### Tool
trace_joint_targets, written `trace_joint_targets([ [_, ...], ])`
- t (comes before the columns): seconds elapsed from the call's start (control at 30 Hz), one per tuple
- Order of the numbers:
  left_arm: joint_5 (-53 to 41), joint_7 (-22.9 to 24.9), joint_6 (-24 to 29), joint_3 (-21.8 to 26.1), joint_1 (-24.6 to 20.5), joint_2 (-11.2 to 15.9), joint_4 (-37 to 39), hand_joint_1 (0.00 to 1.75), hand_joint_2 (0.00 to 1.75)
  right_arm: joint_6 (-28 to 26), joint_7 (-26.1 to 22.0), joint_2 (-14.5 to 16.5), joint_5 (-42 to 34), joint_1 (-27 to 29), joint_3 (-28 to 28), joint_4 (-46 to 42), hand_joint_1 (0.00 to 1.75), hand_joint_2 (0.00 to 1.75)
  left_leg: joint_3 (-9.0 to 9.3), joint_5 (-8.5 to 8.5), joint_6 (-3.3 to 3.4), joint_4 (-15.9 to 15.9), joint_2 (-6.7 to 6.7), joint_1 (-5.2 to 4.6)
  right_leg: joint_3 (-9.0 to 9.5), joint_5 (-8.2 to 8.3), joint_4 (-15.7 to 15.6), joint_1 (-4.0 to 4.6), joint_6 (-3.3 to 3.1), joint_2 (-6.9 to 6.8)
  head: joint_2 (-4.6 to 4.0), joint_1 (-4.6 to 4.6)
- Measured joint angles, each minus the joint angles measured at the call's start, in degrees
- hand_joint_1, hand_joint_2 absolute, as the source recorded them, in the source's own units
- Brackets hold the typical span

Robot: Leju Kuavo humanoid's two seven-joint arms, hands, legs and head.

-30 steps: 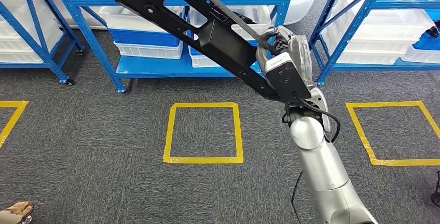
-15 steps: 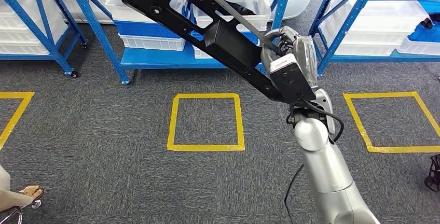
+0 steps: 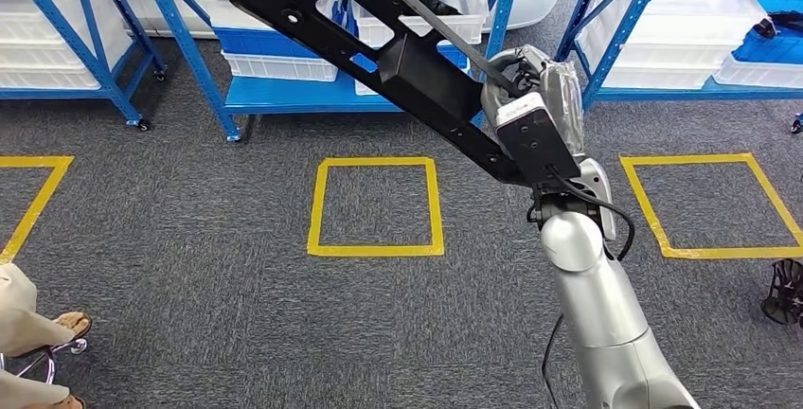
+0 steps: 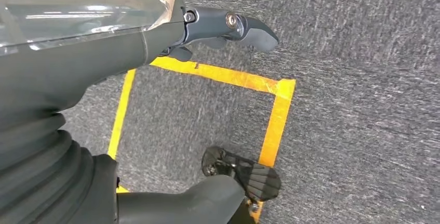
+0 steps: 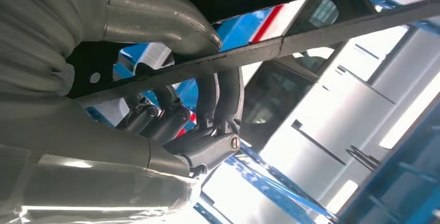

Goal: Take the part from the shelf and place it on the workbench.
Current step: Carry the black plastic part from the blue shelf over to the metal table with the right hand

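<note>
A long black part (image 3: 379, 44) with cut-outs and a thin bar along it slants from the top left down to my right hand (image 3: 530, 97), which grips its lower end in front of my chest. In the right wrist view, dark fingers (image 5: 218, 105) curl around the part's thin bar (image 5: 311, 35). My left hand (image 4: 104, 79) hangs over the carpet holding nothing, one finger (image 4: 233, 27) stretched out and apart from the thumb (image 4: 197, 203).
Blue shelves (image 3: 284, 97) with white and blue bins (image 3: 275, 54) stand ahead. Yellow tape squares (image 3: 376, 208) (image 3: 720, 205) mark the grey carpet. A person's sandalled foot (image 3: 66, 324) and leg are at the lower left. A black object (image 3: 784, 291) sits at the right edge.
The whole picture has shifted, so the camera has moved; the shelves sit higher in view. The person's leg has come further in at lower left. The part stays gripped in my right hand.
</note>
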Motion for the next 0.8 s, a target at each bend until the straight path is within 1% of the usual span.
trace_joint_targets([
  [0.03, 0.0, -0.04, 0.0, 0.0, -0.03, 0.0, 0.0, 0.0, 1.75, 0.0, -0.01, -0.03, 0.0, -0.12, -0.05, -0.02, 1.75, 1.75, 0.26, -0.3, 0.49, -0.93, -0.07, -0.27, -0.25, 0.38, 0.03, 0.12, 0.46, -0.02, 0.0, 0.05],
  [0.07, 0.01, -0.06, -0.01, 0.0, -0.05, -0.02, 0.01, 0.0, 1.75, 0.0, -0.01, -0.04, 0.0, -0.19, -0.07, -0.01, 1.75, 1.75, -0.03, -0.08, 1.17, -1.2, 0.01, -0.37, -0.55, 0.74, -0.07, 0.25, 0.94, -0.02, 0.0, 0.05],
  [0.1, 0.01, -0.09, -0.03, 0.0, -0.05, -0.03, 0.01, 0.0, 1.75, 0.01, 0.0, -0.06, -0.01, -0.24, -0.1, 0.01, 1.75, 1.75, -0.38, 0.42, 1.89, -1.4, 0.12, -0.5, -1.0, 0.65, 0.09, 0.21, 1.21, 0.01, 0.0, 0.05],
  [0.13, 0.02, -0.11, -0.06, 0.01, -0.03, -0.03, 0.02, 0.0, 1.75, 0.01, 0.02, -0.08, 0.0, -0.27, -0.13, 0.02, 1.75, 1.75, -0.86, 1.05, 2.67, -1.6, 0.25, -0.53, -1.7, -0.21, 0.92, 0.14, 1.27, 0.07, 0.0, 0.12],
  [0.17, 0.02, -0.13, -0.09, 0.01, -0.02, -0.03, 0.02, 0.0, 1.75, 0.01, 0.04, -0.1, 0.01, -0.31, -0.15, 0.03, 1.75, 1.75, -1.39, 1.69, 3.32, -1.75, 0.38, -0.51, -2.66, -1.84, 2.73, 0.06, 1.17, 0.12, 0.0, 0.17],
  [0.2, 0.02, -0.14, -0.15, 0.01, -0.03, -0.01, 0.02, 0.0, 1.75, 0.01, 0.11, -0.1, 0.04, -0.36, -0.17, 0.04, 1.75, 1.75, -2.04, 2.26, 3.68, -1.77, 0.46, -0.56, -3.87, -4.11, 5.86, -0.13, 0.98, 0.18, 0.0, 0.25],
  [0.23, 0.02, -0.15, -0.25, 0.01, -0.04, 0.02, 0.02, 0.0, 1.75, 0.01, 0.23, -0.09, 0.14, -0.39, -0.17, 0.05, 1.75, 1.75, -2.73, 2.79, 3.88, -1.76, 0.51, -0.58, -5.15, -6.33, 9.79, -0.17, 0.94, 0.2, 0.0, 0.31],
  [0.27, 0.02, -0.15, -0.34, 0.01, -0.04, 0.02, 0.02, 0.0, 1.75, 0.01, 0.42, -0.06, 0.29, -0.41, -0.17, 0.09, 1.75, 1.75, -3.39, 3.32, 3.89, -1.74, 0.54, -0.62, -6.1, -7.79, 13.53, -0.2, 1.15, 0.23, 0.0, 0.31],
  [0.3, 0.02, -0.15, -0.44, 0.01, -0.04, 0.02, 0.02, 0.0, 1.75, 0.01, 0.64, -0.01, 0.49, -0.41, -0.17, 0.15, 1.75, 1.75, -4.03, 3.82, 3.84, -1.72, 0.56, -0.66, -6.46, -8.34, 16.15, -0.21, 1.54, 0.24, 0.0, 0.31],
  [0.33, 0.02, -0.14, -0.5, 0.01, -0.04, 0.01, 0.02, 0.0, 1.75, 0.01, 0.86, 0.08, 0.72, -0.41, -0.17, 0.22, 1.75, 1.75, -4.62, 4.28, 3.74, -1.7, 0.57, -0.69, -5.68, -7.84, 16.6, -0.19, 2.06, 0.26, 0.0, 0.31],
  [0.37, 0.02, -0.13, -0.51, 0.01, -0.03, 0.0, 0.02, 0.0, 1.75, 0.01, 1.05, 0.18, 0.93, -0.45, -0.17, 0.27, 1.75, 1.75, -5.13, 4.72, 3.61, -1.69, 0.57, -0.7, -3.71, -6.72, 14.67, -0.18, 2.5, 0.26, 0.0, 0.32],
  [0.4, 0.02, -0.1, -0.52, 0.01, -0.03, -0.01, 0.02, 0.0, 1.75, 0.01, 1.19, 0.29, 1.16, -0.54, -0.17, 0.3, 1.75, 1.75, -5.51, 5.1, 3.44, -1.67, 0.54, -0.71, -0.8, -5.58, 10.91, -0.17, 2.71, 0.26, 0.0, 0.33],
  [0.43, 0.03, -0.05, -0.52, 0.01, -0.04, -0.02, 0.02, 0.0, 1.75, 0.01, 1.28, 0.44, 1.37, -0.69, -0.16, 0.31, 1.75, 1.75, -5.86, 5.46, 3.19, -1.65, 0.52, -0.74, 2.55, -5.15, 6.26, -0.1, 2.54, 0.26, 0.0, 0.33],
  [0.47, 0.05, 0.0, -0.52, 0.02, -0.04, -0.03, 0.02, 0.0, 1.75, 0.01, 1.32, 0.63, 1.56, -0.89, -0.15, 0.31, 1.75, 1.75, -6.07, 5.82, 2.84, -1.68, 0.53, -0.77, 5.18, -5.18, 2.35, 0.15, 2.07, 0.29, 0.0, 0.29],
  [0.5, 0.1, 0.06, -0.52, 0.03, -0.04, -0.04, 0.02, 0.0, 1.75, 0.02, 1.33, 0.84, 1.73, -1.12, -0.14, 0.34, 1.75, 1.75, -6.19, 6.15, 2.45, -1.7, 0.55, -0.8, 6.72, -5.51, -0.3, 0.4, 1.49, 0.32, 0.0, 0.31],
  [0.53, 0.17, 0.12, -0.52, 0.04, -0.05, -0.04, 0.02, 0.0, 1.75, 0.04, 1.33, 1.07, 1.86, -1.32, -0.14, 0.4, 1.75, 1.75, -6.26, 6.49, 2.05, -1.8, 0.58, -0.82, 7.19, -5.88, -1.52, 0.69, 0.88, 0.36, 0.0, 0.3],
  [0.57, 0.26, 0.19, -0.52, 0.06, -0.05, -0.04, 0.02, 0.0, 1.75, 0.06, 1.33, 1.26, 1.98, -1.46, -0.13, 0.49, 1.75, 1.75, -6.27, 6.82, 1.64, -1.95, 0.62, -0.83, 6.86, -5.68, -1.79, 0.82, 0.34, 0.38, 0.0, 0.31],
  [0.6, 0.36, 0.24, -0.52, 0.1, -0.04, -0.04, 0.02, 0.0, 1.75, 0.08, 1.33, 1.45, 2.07, -1.61, -0.13, 0.6, 1.75, 1.75, -6.4, 6.89, 1.33, -1.91, 0.59, -0.75, 6.68, -5.33, -2.01, 0.5, -0.25, 0.36, 0.0, 0.37],
  [0.63, 0.45, 0.27, -0.52, 0.15, -0.04, -0.03, 0.02, 0.0, 1.75, 0.11, 1.34, 1.65, 2.12, -1.74, -0.12, 0.72, 1.75, 1.75, -6.75, 6.23, 1.05, -1.37, 0.54, -0.69, 6.53, -4.9, -2.17, 0.23, -0.93, 0.33, 0.0, 0.33],
  [0.67, 0.52, 0.31, -0.51, 0.21, -0.02, -0.03, 0.02, 0.0, 1.75, 0.13, 1.34, 1.88, 2.17, -1.86, -0.11, 0.83, 1.75, 1.75, -7.44, 4.72, 0.78, 0.2, 0.47, -0.61, 6.4, -4.43, -2.34, -0.04, -1.61, 0.29, 0.0, 0.24],
  [0.7, 0.59, 0.32, -0.51, 0.28, -0.01, -0.03, 0.02, 0.0, 1.75, 0.14, 1.33, 2.12, 2.21, -1.98, -0.1, 0.96, 1.75, 1.75, -8.53, 2.51, 0.54, 3.01, 0.4, -0.47, 6.21, -3.99, -2.41, -0.17, -2.19, 0.24, 0.0, 0.15],
  [0.73, 0.63, 0.34, -0.5, 0.33, 0.01, -0.04, 0.02, 0.0, 1.75, 0.16, 1.33, 2.31, 2.24, -2.06, -0.1, 1.11, 1.75, 1.75, -9.84, 0.07, 0.29, 6.71, 0.36, -0.44, 5.8, -3.67, -2.38, 0.0, -2.54, 0.2, 0.0, 0.05],
  [0.77, 0.67, 0.36, -0.5, 0.38, 0.04, -0.04, 0.02, 0.0, 1.75, 0.17, 1.32, 2.47, 2.28, -2.08, -0.09, 1.27, 1.75, 1.75, -11.04, -1.78, 0.06, 10.4, 0.34, -0.38, 5.45, -3.4, -2.33, 0.13, -2.73, 0.16, 0.0, -0.01],
  [0.8, 0.69, 0.36, -0.5, 0.42, 0.07, -0.04, 0.02, 0.0, 1.75, 0.18, 1.32, 2.56, 2.33, -2.08, -0.09, 1.48, 1.75, 1.75, -11.7, -2.64, -0.11, 12.95, 0.34, -0.35, 5.14, -3.18, -2.27, 0.25, -2.79, 0.13, 0.0, 0.01],
])
